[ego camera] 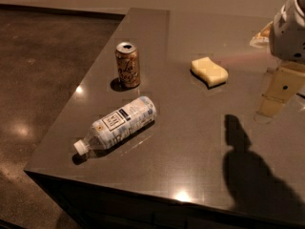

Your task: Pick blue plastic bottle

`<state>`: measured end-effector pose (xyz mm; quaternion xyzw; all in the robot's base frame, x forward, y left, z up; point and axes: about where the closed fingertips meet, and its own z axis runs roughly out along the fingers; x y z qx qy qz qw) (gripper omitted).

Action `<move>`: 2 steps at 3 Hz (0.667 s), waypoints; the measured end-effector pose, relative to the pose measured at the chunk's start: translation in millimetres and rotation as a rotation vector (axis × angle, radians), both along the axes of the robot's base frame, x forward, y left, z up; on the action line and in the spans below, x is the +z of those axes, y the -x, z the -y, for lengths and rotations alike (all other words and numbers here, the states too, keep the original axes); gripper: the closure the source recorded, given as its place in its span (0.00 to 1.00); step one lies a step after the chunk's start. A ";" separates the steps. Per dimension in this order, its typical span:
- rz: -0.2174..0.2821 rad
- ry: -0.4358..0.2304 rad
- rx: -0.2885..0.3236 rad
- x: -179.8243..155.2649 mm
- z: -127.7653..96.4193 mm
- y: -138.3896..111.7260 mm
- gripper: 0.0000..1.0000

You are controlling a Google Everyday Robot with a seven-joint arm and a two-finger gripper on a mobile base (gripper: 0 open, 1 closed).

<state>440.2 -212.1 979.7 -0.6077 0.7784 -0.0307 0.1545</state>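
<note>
Camera view. We see the blue plastic bottle (119, 124) lying on its side on the dark bench (190, 142), near the front-left corner, with its white cap pointing toward that corner and its dark label panel facing up. 1 copper-coloured can (127, 65) stands upright just behind the bottle, apart from it. 1 yellow sponge (209, 71) lies further right, well apart from both. The gripper (280, 92) hangs above the bench at the right edge of the view, well apart from the bottle; it is spread wide open. A dark shadow (252, 171) falls on the bench nearer the front edge.
</note>
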 end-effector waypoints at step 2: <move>-0.022 -0.008 0.194 -5.8 -83.6 22.5 0.00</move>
